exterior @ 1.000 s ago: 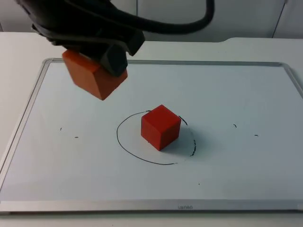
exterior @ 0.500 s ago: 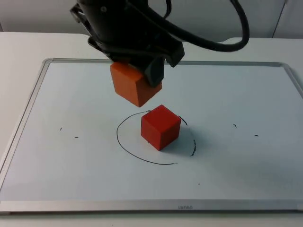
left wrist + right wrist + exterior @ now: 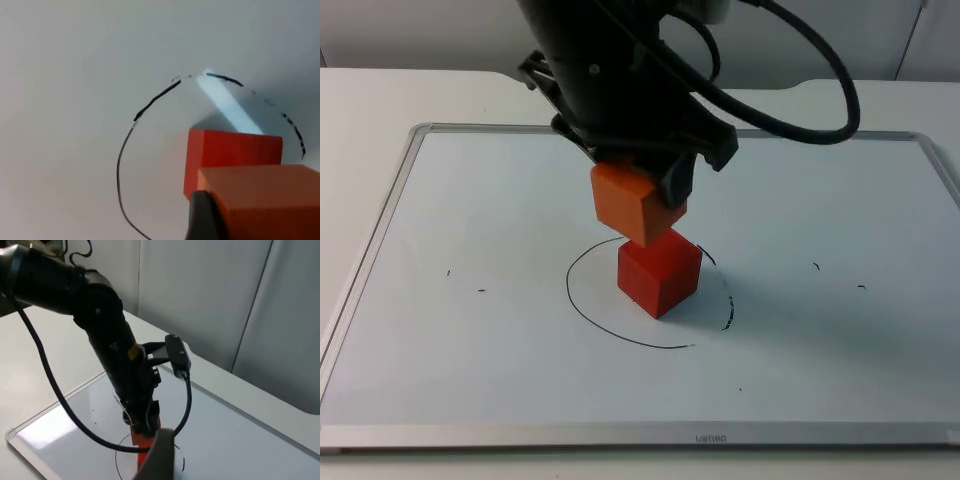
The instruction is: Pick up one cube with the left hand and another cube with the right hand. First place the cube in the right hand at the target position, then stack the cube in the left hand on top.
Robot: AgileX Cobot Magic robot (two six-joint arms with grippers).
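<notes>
Since the earlier frames, the left tool (image 3: 638, 185) has carried the matte orange cube (image 3: 636, 203) from near the far left corner of the white board toward the middle of the desk (image 3: 380, 100), and it now hangs directly over the glossy red cube (image 3: 660, 270). The left tool's fingers are clamped on the orange cube, one black fingertip (image 3: 202, 217) pressed against its side in the left wrist view. The red cube sits inside the hand-drawn black circle (image 3: 582, 310) at the middle of the white board (image 3: 470, 380), close to the circle's far-right arc. The orange cube appears a touch left of centre over the red one and turned slightly relative to it; whether the two already touch cannot be told.

To stack well, the orange cube probably needs a small nudge rightward and a slight twist so the faces square up, then a slow straight descent until it seats flat before the fingers let go.

The right tool (image 3: 157, 455) waits raised, well back from the stack; whether it is open cannot be told.
</notes>
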